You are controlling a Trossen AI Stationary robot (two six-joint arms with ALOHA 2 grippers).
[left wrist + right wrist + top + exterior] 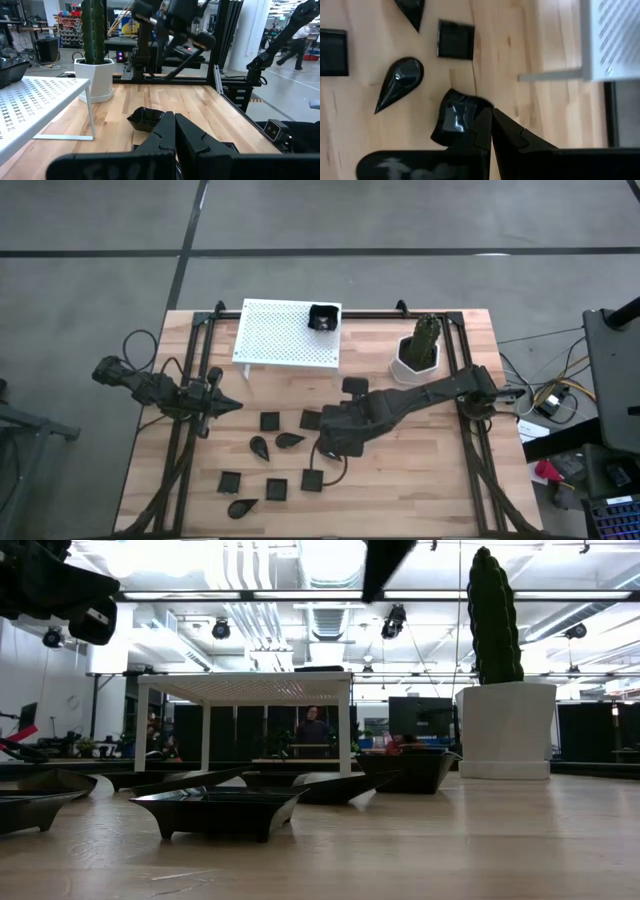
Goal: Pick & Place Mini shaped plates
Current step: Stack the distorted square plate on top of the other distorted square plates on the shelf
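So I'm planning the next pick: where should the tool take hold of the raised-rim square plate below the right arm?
Pinch one raised rim wall of the square plate, one finger inside, one outside, coming straight down like the right tool above it. It sits flat, open side up, on the table, so only the rim stands proud.

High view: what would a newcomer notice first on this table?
Probably the black mini plates scattered over the table's front half, and the right gripper reaching down among them. Next, the white rack at the back with one black dish on its corner, and the cactus pot beside it.
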